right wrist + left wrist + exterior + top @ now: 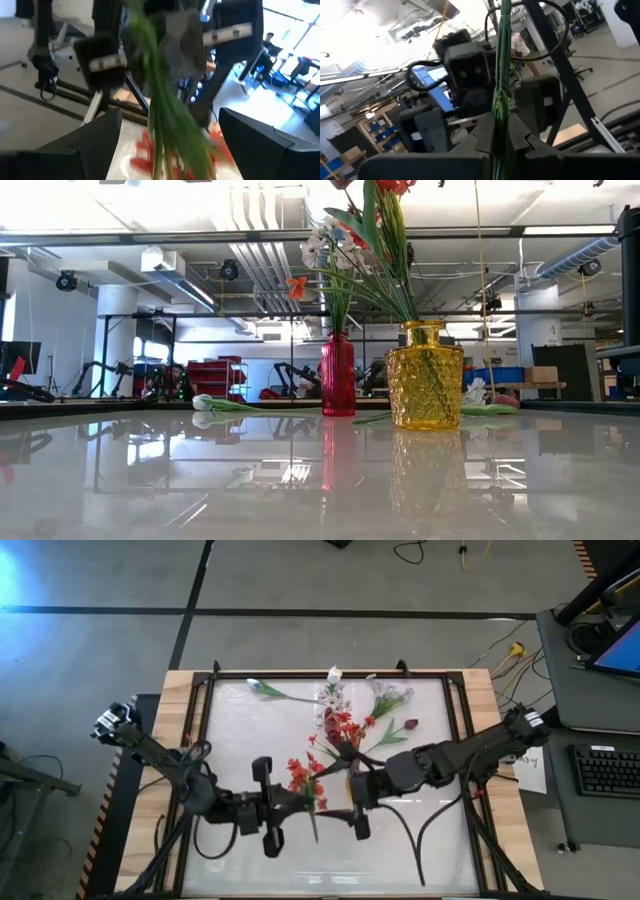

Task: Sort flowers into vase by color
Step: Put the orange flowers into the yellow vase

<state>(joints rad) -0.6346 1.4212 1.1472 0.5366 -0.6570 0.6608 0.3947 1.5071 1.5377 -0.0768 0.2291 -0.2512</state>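
Left gripper (300,802) is clenched on the green stem of a red-orange flower (300,778), held high over the table. Right gripper (358,802) stands released around that stem, facing the left gripper.

Low view: both arms out of frame; blossoms in the yellow vase (425,375) are cut off at the top edge.

High view: both vases hidden under the flower cluster (340,730) at centre, can't separate them.

Left wrist: green stem (501,75) runs off the top edge, blossom not visible; its lower end is hidden between the fingers (520,137).

Right wrist: stems (170,115) and red blossoms (145,145) heavily blurred, flower type unreadable; lower ends cut off at the bottom edge.
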